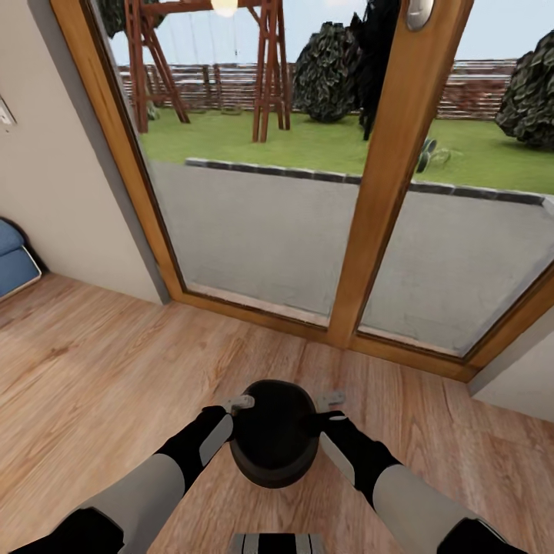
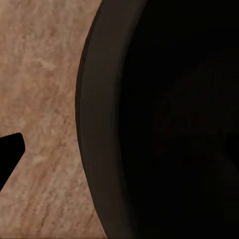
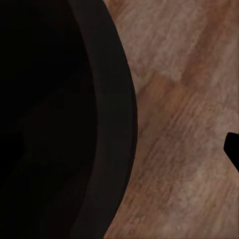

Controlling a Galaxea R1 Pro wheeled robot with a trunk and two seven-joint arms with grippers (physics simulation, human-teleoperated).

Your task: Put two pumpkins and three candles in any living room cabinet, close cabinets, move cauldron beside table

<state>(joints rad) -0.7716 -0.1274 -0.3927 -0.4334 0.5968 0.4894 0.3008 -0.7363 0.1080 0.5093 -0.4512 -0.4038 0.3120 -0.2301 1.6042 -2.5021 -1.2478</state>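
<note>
The cauldron (image 1: 273, 442), a round black pot seen from above, sits low between my two forearms over the wooden floor. My left gripper (image 1: 240, 403) is at its left rim and my right gripper (image 1: 329, 401) at its right rim. In the left wrist view the cauldron's thick rim (image 2: 102, 124) curves past, and one dark fingertip (image 2: 10, 152) stands apart from the outer wall with floor between them. The right wrist view is alike: the rim (image 3: 117, 124), then bare floor, then a fingertip (image 3: 233, 149). Each gripper's other finger is lost against the black inside. No pumpkin, candle, cabinet or table is in view.
A large glass patio door with a wooden frame (image 1: 388, 192) stands straight ahead, with a garden and a swing set beyond it. A grey wall (image 1: 54, 192) is at the left with a blue cushion (image 1: 15, 258) at its foot. Wooden floor (image 1: 100, 369) lies open to the left.
</note>
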